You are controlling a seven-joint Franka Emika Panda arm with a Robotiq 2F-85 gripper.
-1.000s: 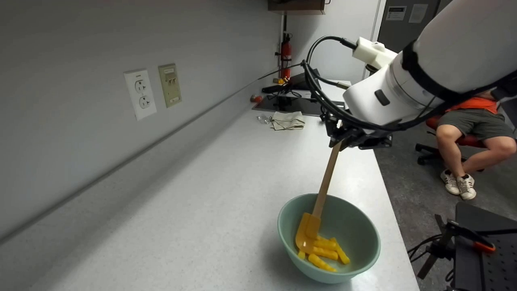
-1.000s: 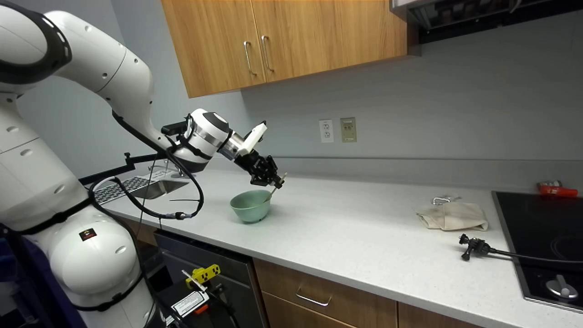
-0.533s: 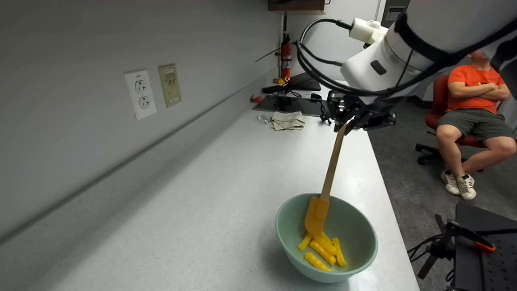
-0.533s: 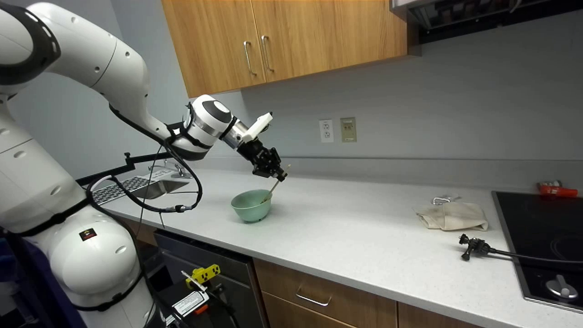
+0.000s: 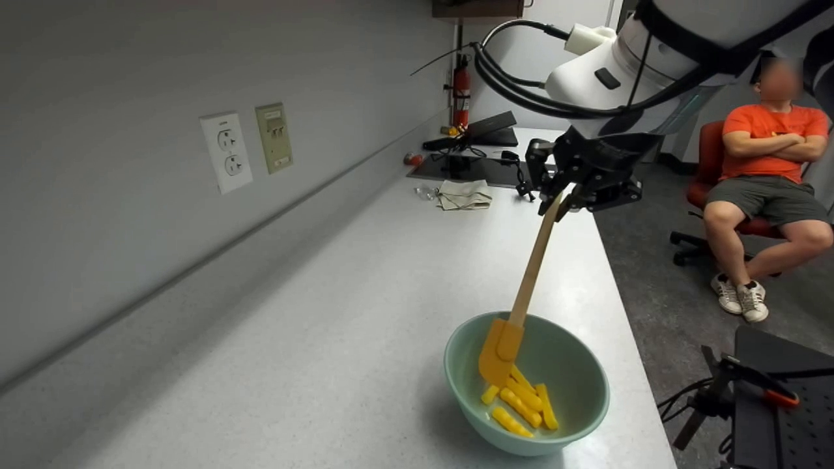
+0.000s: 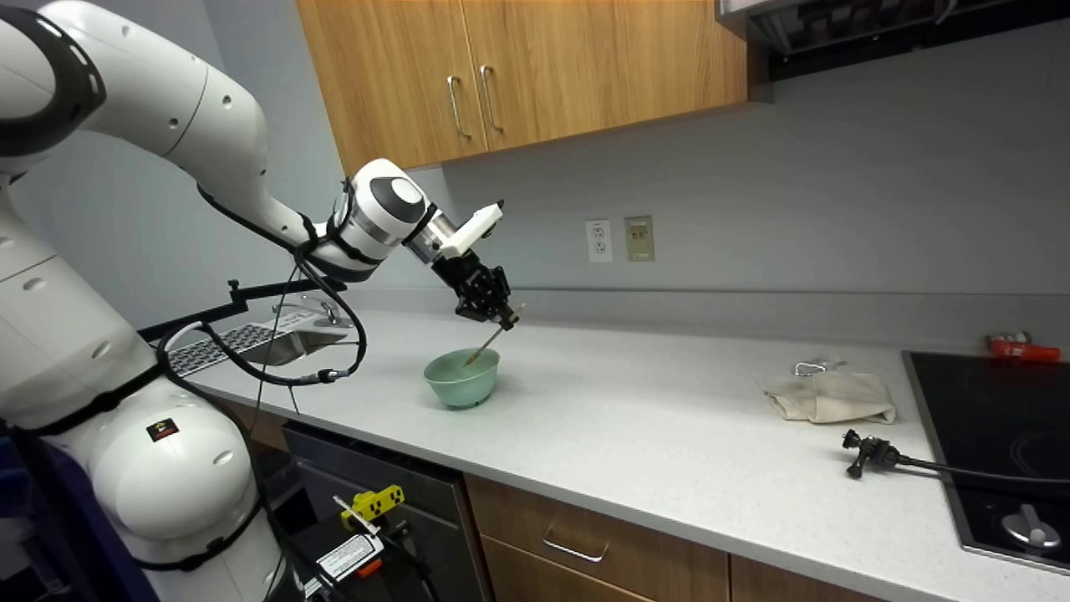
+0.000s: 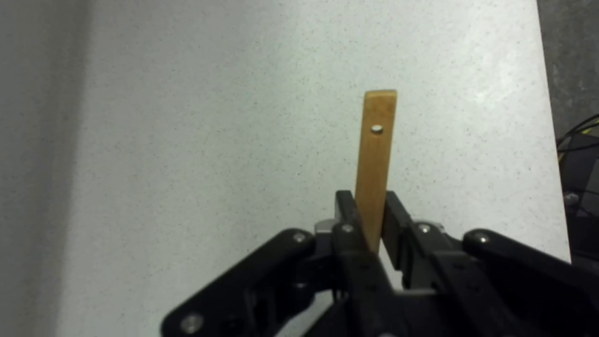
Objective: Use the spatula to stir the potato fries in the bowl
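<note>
Spatula now more aslant; head-down

Gripper clamped on wooden spatula from both sides; spatula's flat, holed handle end juts free past the grip. Speckled white counter behind and around spatula. Grey floor plus black cables well right of spatula, beyond counter edge.

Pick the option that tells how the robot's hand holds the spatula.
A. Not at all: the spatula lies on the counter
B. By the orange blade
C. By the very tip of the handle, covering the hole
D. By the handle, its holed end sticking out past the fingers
D: in the wrist view, the hand grips the spatula handle and the holed end shows beyond the fingers.
</note>
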